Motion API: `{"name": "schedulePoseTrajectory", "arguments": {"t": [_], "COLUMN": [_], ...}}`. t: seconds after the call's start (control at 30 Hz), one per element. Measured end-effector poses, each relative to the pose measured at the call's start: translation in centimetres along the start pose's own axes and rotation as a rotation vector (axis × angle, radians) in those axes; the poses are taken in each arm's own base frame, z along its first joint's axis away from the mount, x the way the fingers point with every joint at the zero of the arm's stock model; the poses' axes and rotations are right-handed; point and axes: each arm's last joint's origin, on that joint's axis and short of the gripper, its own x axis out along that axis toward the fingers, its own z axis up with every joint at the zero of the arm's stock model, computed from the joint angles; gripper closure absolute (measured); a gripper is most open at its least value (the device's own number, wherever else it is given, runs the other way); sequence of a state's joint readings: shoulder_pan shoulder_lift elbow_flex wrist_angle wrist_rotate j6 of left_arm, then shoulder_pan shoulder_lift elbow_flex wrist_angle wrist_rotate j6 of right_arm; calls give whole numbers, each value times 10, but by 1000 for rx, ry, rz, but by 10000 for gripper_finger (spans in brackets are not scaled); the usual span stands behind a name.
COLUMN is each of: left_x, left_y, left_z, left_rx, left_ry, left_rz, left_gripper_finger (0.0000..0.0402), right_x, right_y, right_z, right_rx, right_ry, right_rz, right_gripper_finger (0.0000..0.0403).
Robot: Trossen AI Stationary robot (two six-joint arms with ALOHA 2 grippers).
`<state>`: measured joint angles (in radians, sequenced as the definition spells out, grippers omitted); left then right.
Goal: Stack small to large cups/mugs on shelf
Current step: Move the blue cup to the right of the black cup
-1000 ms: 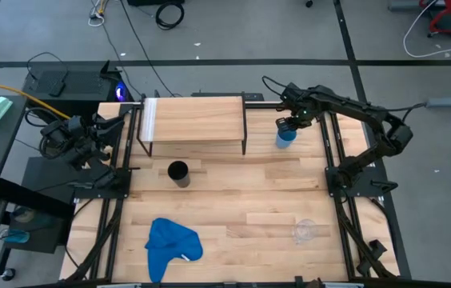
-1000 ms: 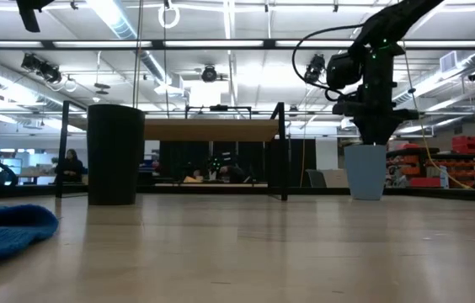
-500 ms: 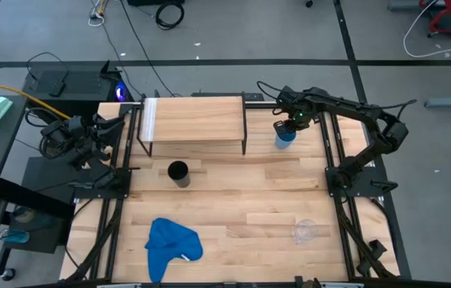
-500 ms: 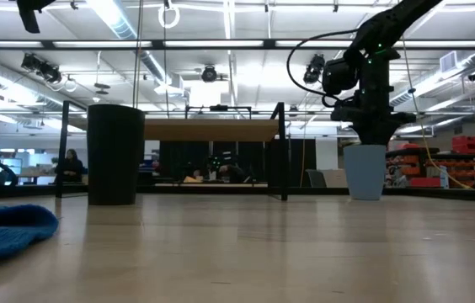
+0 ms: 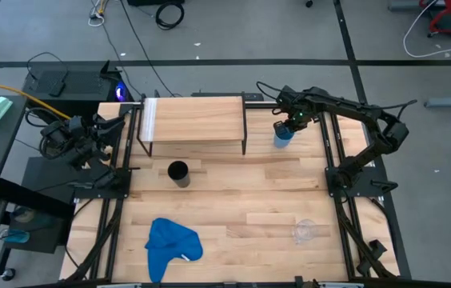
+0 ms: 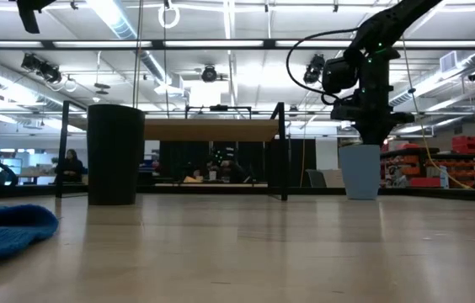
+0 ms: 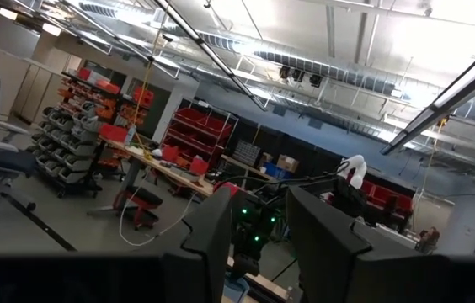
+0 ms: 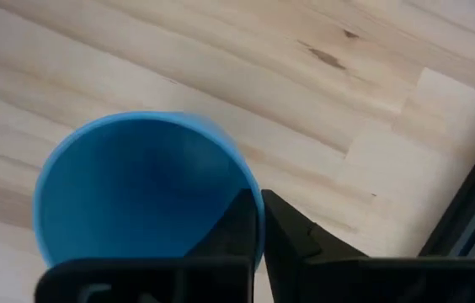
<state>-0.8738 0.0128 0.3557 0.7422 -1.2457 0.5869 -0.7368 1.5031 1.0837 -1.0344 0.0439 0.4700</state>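
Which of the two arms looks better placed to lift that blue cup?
The right. Its gripper is already at the light-blue cup, fingers pinching the rim. The left gripper is parked off the table's far left side.

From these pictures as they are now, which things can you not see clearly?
- Right gripper on the blue cup: right wrist view shows its fingers astride the rim.
- Cup's base: low view, too far to tell whether it touches the table.
- Clear cup: high view, faint; absent from the low view.
- Left gripper: high view, lost in dark arm parts off the table.
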Motion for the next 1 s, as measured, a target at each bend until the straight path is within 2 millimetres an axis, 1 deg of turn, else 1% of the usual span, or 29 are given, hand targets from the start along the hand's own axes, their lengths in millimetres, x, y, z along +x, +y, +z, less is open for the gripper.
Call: {"name": "schedulePoseTrajectory", "arguments": {"t": [0.1, 0.2, 0.33, 0.47, 0.6, 0.8, 0.9, 1.0], "left_x": [0, 0, 0, 0, 0, 0, 0, 0], "left_y": [0, 0, 0, 0, 0, 0, 0, 0], "left_z": [0, 0, 0, 0, 0, 0, 0, 0], "left_rx": [0, 0, 0, 0, 0, 0, 0, 0], "left_ry": [0, 0, 8, 10, 10, 10, 10, 10], "left_rz": [0, 1, 13, 15, 15, 15, 15, 15], "left_gripper_finger": [275, 279, 282, 280, 279, 284, 282, 280], "right_x": [-5, -17, -41, -70, -101, -147, -165, -178], "right_y": [3, 11, 22, 35, 52, 82, 99, 117], "right_z": [-3, -8, -18, -33, -49, -78, -93, -105], "right_rx": [-38, -75, -171, -255, -323, -385, -424, -475], "right_ry": [27, 30, 53, 59, 11, -80, -122, -157], "right_rz": [30, 58, 54, 60, 106, 228, 308, 352], "right_gripper_finger": [396, 395, 398, 396, 399, 399, 399, 400]}}
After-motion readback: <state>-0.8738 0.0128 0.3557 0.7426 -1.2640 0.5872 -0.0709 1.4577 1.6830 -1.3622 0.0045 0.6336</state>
